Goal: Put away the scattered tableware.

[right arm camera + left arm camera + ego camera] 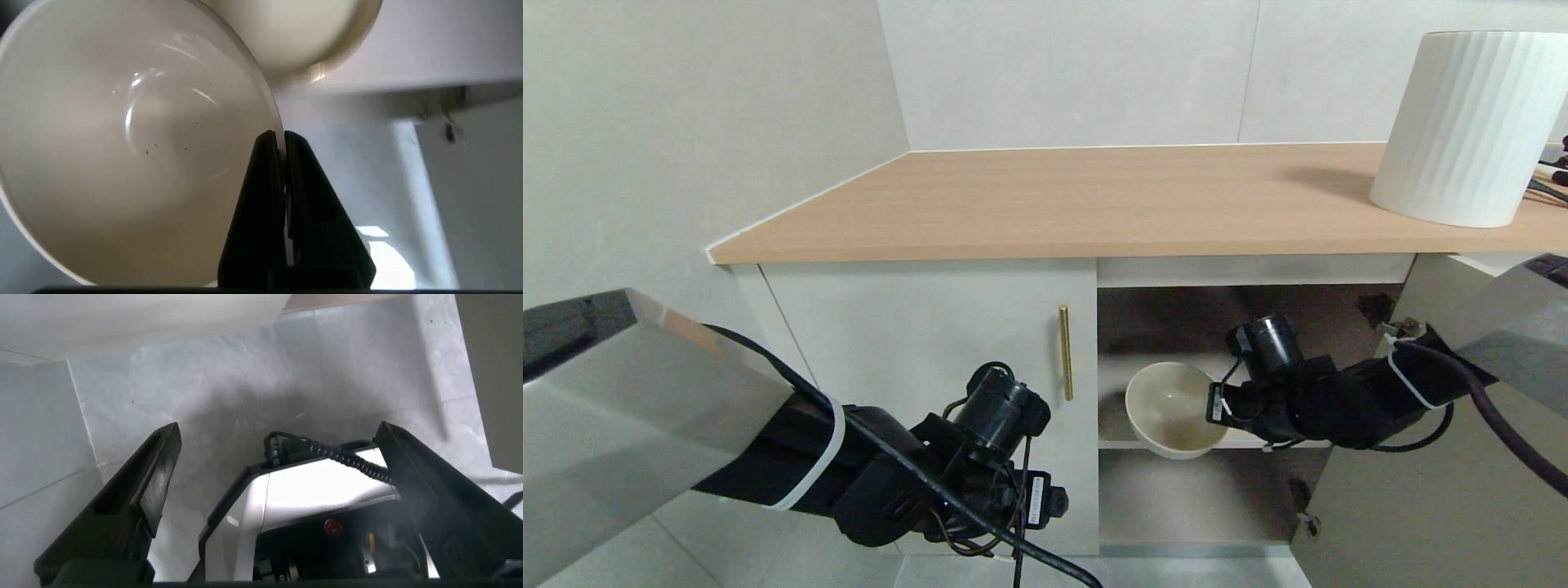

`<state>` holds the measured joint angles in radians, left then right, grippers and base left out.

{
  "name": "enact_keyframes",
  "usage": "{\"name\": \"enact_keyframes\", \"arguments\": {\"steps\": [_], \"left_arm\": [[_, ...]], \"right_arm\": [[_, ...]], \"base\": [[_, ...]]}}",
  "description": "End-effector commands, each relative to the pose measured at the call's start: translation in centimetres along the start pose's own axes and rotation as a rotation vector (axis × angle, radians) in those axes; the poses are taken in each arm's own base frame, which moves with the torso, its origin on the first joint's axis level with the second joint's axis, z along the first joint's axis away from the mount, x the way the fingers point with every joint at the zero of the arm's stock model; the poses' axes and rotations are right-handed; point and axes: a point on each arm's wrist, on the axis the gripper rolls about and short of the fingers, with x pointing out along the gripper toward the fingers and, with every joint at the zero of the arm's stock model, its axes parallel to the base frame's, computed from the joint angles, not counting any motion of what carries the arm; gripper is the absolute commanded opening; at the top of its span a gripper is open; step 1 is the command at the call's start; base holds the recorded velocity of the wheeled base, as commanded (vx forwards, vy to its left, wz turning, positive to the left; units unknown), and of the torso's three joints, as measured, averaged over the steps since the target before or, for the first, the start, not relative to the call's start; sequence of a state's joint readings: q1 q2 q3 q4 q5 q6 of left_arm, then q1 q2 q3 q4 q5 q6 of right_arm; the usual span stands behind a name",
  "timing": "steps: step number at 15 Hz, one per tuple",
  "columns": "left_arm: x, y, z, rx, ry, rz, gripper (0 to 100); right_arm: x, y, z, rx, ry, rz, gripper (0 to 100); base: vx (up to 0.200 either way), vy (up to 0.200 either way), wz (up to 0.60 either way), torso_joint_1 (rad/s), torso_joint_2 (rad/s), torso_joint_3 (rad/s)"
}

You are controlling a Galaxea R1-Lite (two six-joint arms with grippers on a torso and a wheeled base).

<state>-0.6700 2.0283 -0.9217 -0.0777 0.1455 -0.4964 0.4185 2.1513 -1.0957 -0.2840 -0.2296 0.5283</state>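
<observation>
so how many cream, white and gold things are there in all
cream: 2, the bowl clamped in the right gripper and a round dish beyond it
white: 1, the ribbed container on the counter
gold: 1, the door handle
total: 4

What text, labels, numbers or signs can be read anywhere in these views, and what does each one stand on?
No text can be read as it stands.
left wrist sticker, white, on the left arm: dark print, too small to read.
right wrist sticker, white, on the right arm: too small to read.
bowl, cabinet door, countertop, white ribbed container: no print visible.
</observation>
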Motion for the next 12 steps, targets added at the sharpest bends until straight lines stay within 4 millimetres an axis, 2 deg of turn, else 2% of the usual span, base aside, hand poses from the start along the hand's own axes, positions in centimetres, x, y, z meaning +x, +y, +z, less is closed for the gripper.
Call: {"name": "enact_keyframes", "arguments": {"steps": [1, 5, 9, 12], "left_arm": [[-0.1, 0.0, 0.0, -0.001, -0.001, -0.001, 100], [-0.1, 0.0, 0.0, 0.001, -0.002, -0.002, 100], [-0.1, 0.0, 0.0, -0.001, -0.002, -0.003, 100], [-0.1, 0.0, 0.0, 0.001, -0.001, -0.001, 100]], "right_arm": [[0.2, 0.0, 0.7, 0.038, -0.032, 0.011, 0], [1.6, -0.8, 1.5, 0.076, -0.051, -0.008, 0], [4.3, -1.5, 2.0, 0.164, -0.082, -0.072, 0], [5.1, -2.2, 2.5, 0.184, -0.100, -0.100, 0]], "base": [[0.000, 0.000, 0.00, 0.000, 0.00, 0.000], [0.000, 0.000, 0.00, 0.000, 0.00, 0.000], [0.000, 0.000, 0.00, 0.000, 0.00, 0.000], [0.000, 0.000, 0.00, 0.000, 0.00, 0.000]]}}
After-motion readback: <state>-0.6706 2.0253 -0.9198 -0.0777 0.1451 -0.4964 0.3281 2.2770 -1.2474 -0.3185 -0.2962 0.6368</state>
